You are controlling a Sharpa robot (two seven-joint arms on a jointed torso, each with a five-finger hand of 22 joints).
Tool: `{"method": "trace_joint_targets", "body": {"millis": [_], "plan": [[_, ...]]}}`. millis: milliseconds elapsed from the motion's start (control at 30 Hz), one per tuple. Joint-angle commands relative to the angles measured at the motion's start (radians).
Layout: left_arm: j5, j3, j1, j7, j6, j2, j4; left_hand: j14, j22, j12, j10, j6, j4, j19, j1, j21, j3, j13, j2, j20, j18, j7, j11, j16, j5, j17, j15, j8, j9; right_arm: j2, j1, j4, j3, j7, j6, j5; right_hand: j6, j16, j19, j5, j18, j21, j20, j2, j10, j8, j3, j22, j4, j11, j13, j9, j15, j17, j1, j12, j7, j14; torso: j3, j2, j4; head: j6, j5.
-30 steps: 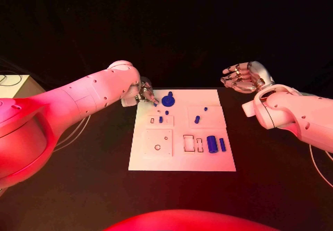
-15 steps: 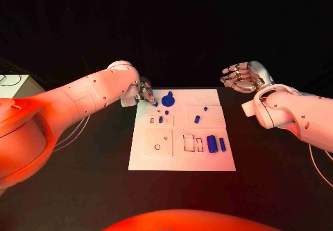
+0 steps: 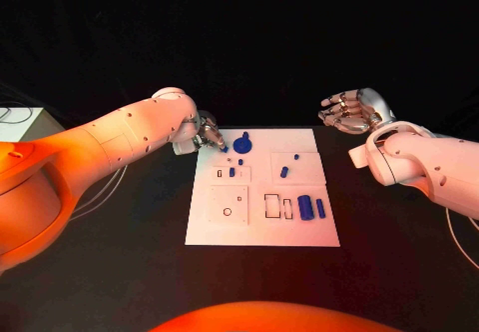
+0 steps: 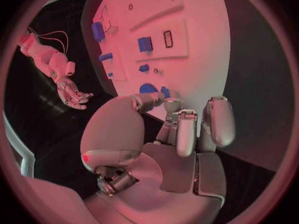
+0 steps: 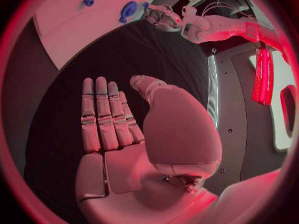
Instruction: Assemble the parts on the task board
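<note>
Black counter [image 3: 120, 277] carries a white rectangular task board [image 3: 261, 228] at its centre, with darkness beyond the far edge. Small blue parts lie on the board: a blue round disc with a stub [image 3: 243, 144] at the far edge, short blue pegs [image 3: 284, 171] mid-board, and a thick blue cylinder [image 3: 304, 207] toward the near right. The silver left hand [image 3: 207, 135] sits at the board's far left corner, its fingers [image 4: 214, 120] curled close together just beside the disc; they pinch a small blue peg between the fingertips. The silver right hand [image 3: 346, 113] hovers off the board's far right corner, fingers [image 5: 99, 117] straight, side by side, holding nothing.
</note>
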Motion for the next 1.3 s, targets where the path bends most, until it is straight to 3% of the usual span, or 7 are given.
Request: {"method": "trace_joint_targets", "body": {"millis": [33,167,500,667,967,1300], "plan": [[0.097,0.001,0.000,-0.010,-0.020,-0.008,0.016,0.077,0.158,0.006,0.016,0.037,-0.136,0.007,-0.024,0.008,0.118,0.016,-0.003,-0.002,-0.012,-0.028,-0.005,0.006,0.052,0.208,-0.008,0.032,0.088,0.000,0.000,0.000,0.000,0.008,0.014,0.000,0.008,-0.003,0.000,0.003,0.011,0.000,0.002,-0.001,0.007,-0.007,0.001,-0.001,-0.004,0.002,-0.001,-0.002,-0.001,-0.001,-0.010,0.000,0.001,0.007,0.0004,-0.001,0.0024,0.001,0.002],[0.136,0.001,0.001,-0.018,-0.025,-0.026,0.039,0.091,0.166,0.018,0.051,0.061,-0.165,0.017,-0.062,0.025,0.122,0.059,-0.005,-0.010,-0.015,-0.037,-0.014,0.015,0.131,0.235,-0.017,0.028,0.090,-0.001,0.000,0.000,0.000,0.008,0.014,0.000,0.008,-0.003,0.000,0.003,0.011,0.000,0.002,-0.001,0.007,-0.007,0.001,-0.001,-0.004,0.002,-0.001,-0.002,-0.001,-0.001,-0.010,0.000,0.001,0.007,0.0001,-0.002,0.0021,0.003,0.004],[0.161,0.001,-0.001,-0.026,-0.096,-0.098,0.150,0.104,0.186,0.056,0.133,0.118,-0.203,0.045,-0.122,0.067,0.125,0.169,-0.015,-0.024,-0.026,-0.056,-0.032,0.024,0.220,0.263,-0.032,0.015,0.084,-0.005,-0.004,0.001,0.000,0.008,0.013,0.003,0.008,-0.003,0.000,0.004,0.011,0.000,0.002,-0.001,0.007,-0.007,0.002,-0.002,-0.005,0.002,-0.001,-0.002,-0.001,-0.001,-0.010,0.000,0.001,0.007,0.0005,-0.011,0.0083,0.000,0.004],[0.156,0.001,-0.010,-0.025,-0.163,-0.153,0.231,0.104,0.204,0.070,0.176,0.150,-0.223,0.074,-0.160,0.110,0.130,0.218,-0.021,-0.035,-0.037,-0.069,-0.045,0.024,0.293,0.263,-0.044,0.013,0.085,-0.010,-0.007,0.002,0.000,0.008,0.012,0.003,0.008,-0.003,0.000,0.005,0.011,0.000,0.002,-0.001,0.007,-0.007,0.002,-0.002,-0.005,0.002,-0.001,-0.002,-0.001,-0.001,-0.010,0.000,0.001,0.007,0.0005,-0.015,0.0121,-0.002,0.002],[0.064,0.000,-0.044,-0.022,-0.263,-0.237,0.365,0.104,0.204,0.090,0.221,0.178,-0.222,0.077,-0.187,0.112,0.115,0.272,-0.020,-0.044,-0.038,-0.082,-0.057,0.024,0.292,0.263,-0.053,0.016,0.088,-0.021,-0.017,0.004,0.000,0.007,0.010,0.007,0.009,-0.004,0.000,0.008,0.011,0.000,0.002,-0.001,0.007,-0.007,0.003,-0.003,-0.006,0.002,-0.002,-0.002,-0.001,-0.002,-0.009,0.000,0.001,0.007,-0.0027,-0.026,0.0194,-0.008,0.004],[-0.045,-0.008,-0.086,-0.054,-0.386,-0.277,0.461,0.104,0.209,0.102,0.241,0.189,-0.224,0.085,-0.189,0.125,0.109,0.303,-0.020,-0.047,-0.041,-0.089,-0.063,0.024,0.294,0.263,-0.058,0.019,0.091,-0.023,-0.027,0.003,0.000,0.007,0.010,0.008,0.009,-0.004,0.001,0.016,0.011,0.001,0.002,0.000,0.007,-0.007,0.005,-0.006,-0.008,0.001,-0.002,-0.002,-0.002,-0.002,-0.008,0.000,0.001,0.008,-0.0034,-0.037,0.0272,-0.015,0.005]]}}
